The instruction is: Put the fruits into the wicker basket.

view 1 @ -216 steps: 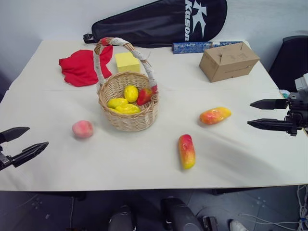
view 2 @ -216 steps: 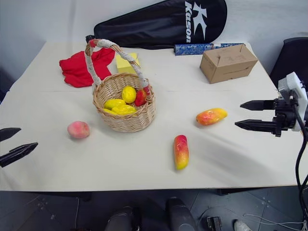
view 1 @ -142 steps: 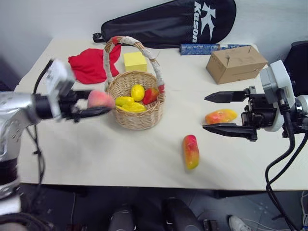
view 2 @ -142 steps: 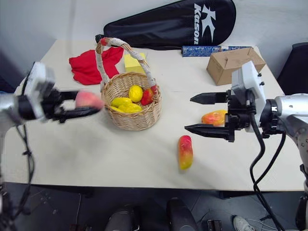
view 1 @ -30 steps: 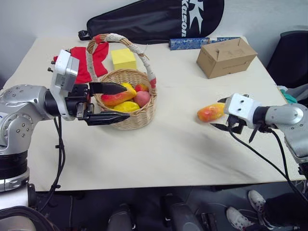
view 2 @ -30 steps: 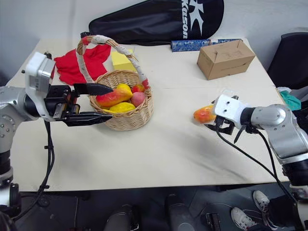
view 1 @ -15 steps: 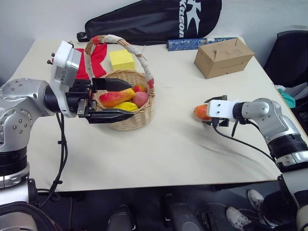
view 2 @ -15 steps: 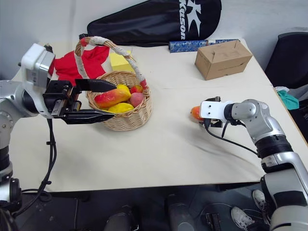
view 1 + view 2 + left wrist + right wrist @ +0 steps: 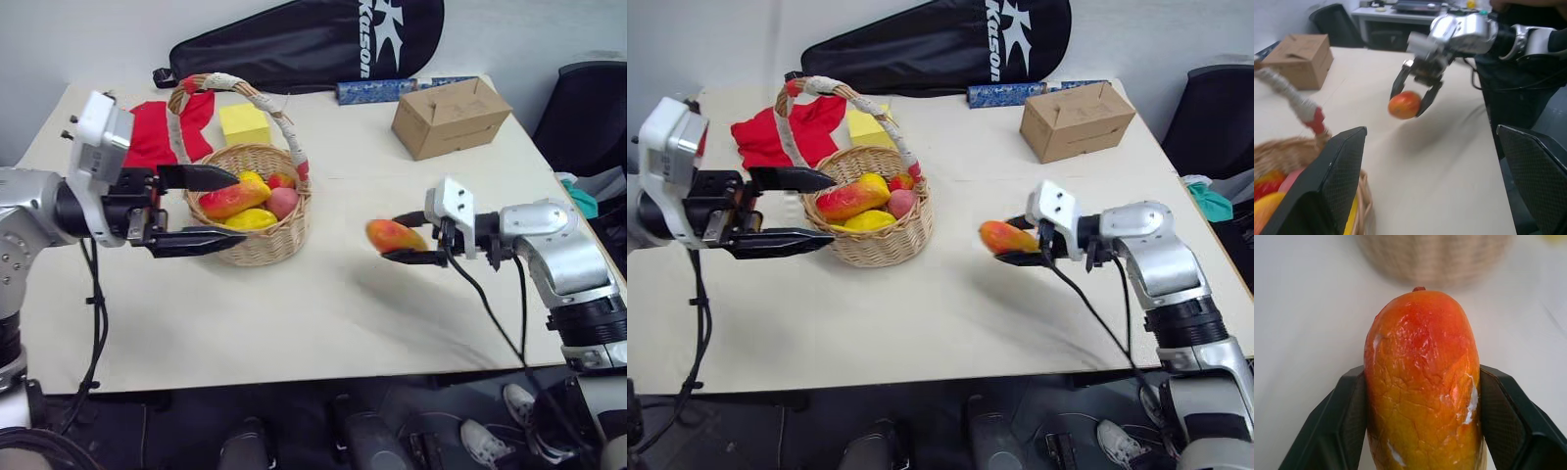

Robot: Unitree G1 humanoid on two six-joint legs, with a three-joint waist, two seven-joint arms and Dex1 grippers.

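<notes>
The wicker basket [image 9: 257,245] stands left of the table's middle. In it lie a mango [image 9: 230,199], a peach [image 9: 285,202], a lemon [image 9: 245,219] and a red fruit [image 9: 282,180]. My left gripper [image 9: 240,208] is open at the basket's left side, with its fingers reaching over the rim and nothing between them. Right of the basket, my right gripper [image 9: 397,239] is shut on a second mango [image 9: 390,235] and holds it above the table. The right wrist view has this mango [image 9: 1422,382] clamped between both fingers [image 9: 1349,421].
A cardboard box [image 9: 451,116] sits at the back right. Behind the basket are a yellow cube [image 9: 245,124] and a red cloth [image 9: 147,142]. A black racket bag [image 9: 313,44] and a blue roll [image 9: 387,90] lie along the far edge, and a dark chair [image 9: 588,108] stands at the right.
My right gripper has closed on the mango, lifted it off the table and carried it left toward the basket. My left gripper has drawn back a little to the left, still open.
</notes>
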